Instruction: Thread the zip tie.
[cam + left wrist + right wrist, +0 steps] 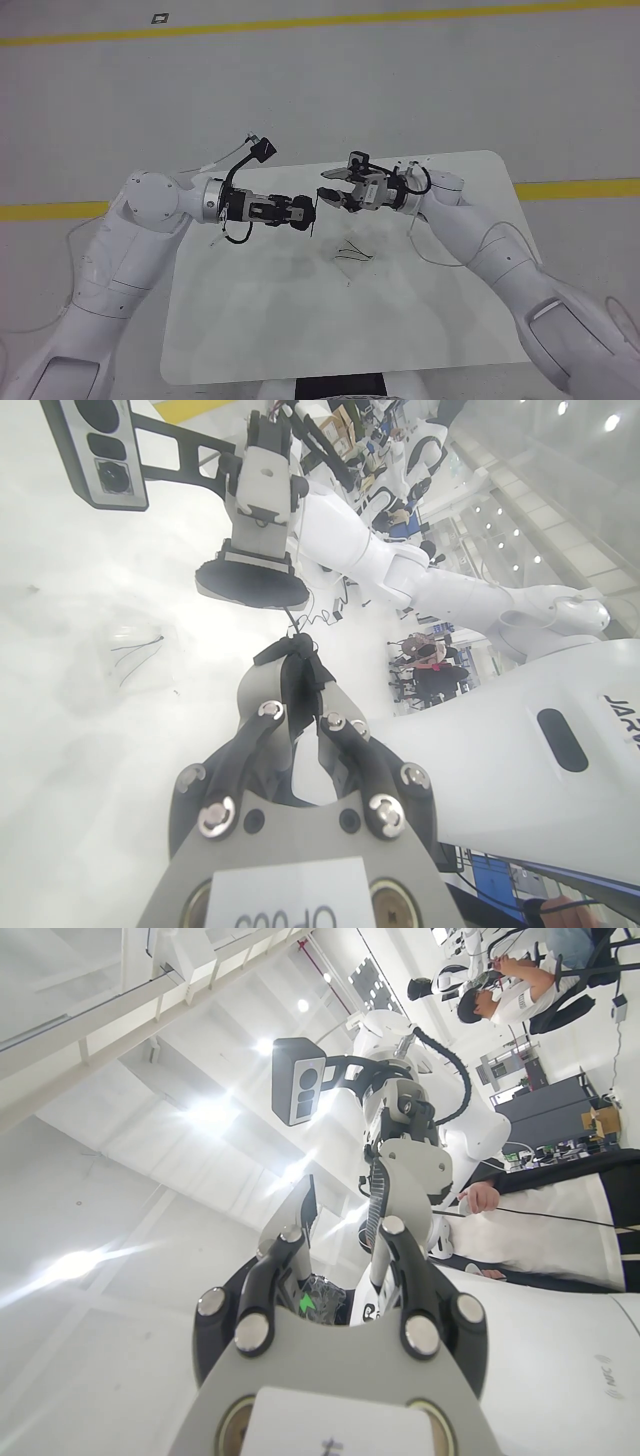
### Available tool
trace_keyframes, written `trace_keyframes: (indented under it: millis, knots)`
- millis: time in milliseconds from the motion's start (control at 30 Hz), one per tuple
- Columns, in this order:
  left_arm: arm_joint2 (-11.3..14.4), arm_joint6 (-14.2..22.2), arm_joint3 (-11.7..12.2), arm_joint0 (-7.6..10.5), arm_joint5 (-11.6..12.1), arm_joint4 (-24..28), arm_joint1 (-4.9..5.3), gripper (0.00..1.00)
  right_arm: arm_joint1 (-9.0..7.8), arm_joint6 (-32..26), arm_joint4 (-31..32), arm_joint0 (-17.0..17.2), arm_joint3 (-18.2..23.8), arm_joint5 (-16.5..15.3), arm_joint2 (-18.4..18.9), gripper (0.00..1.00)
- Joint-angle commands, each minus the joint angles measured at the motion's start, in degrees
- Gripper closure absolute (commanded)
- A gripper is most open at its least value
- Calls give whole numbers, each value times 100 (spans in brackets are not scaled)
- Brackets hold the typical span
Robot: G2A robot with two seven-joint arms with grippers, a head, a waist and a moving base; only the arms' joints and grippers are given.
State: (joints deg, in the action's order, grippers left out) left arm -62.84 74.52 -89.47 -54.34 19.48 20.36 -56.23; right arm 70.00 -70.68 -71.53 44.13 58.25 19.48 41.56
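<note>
Pinches zip tie [292, 623] in fully closed left gripper [300, 647]; holds right gripper [341, 1198] spread, empty, just beside, above table [450, 320].

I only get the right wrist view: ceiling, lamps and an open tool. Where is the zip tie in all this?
Observer: The left tool is pinching a thin black zip tie; the left wrist view shows it poking out of the tips.
Operator: Is that anywhere near my tool?
Observer: Yes. From the top view, the right tool faces it closely, both held above the table.
Operator: Any spare ties?
Observer: A few loose zip ties lie on the table, just below where the tools meet.
</note>
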Motion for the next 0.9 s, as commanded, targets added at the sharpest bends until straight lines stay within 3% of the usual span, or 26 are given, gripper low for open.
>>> trace_keyframes:
  millis: [0, 100, 867]
  knots:
    - [0, 0, 0, 0, 0, 0, 0, 100, 3, -11, -4, -14, -18, 0, -15, 78]
    - [0, 0, 0, 0, 0, 0, 0, 100, 8, -30, -10, -33, -37, 0, -30, 82]
    - [0, 0, 0, 0, 0, 0, 0, 100, 59, -112, 59, -66, -38, 0, -133, 84]
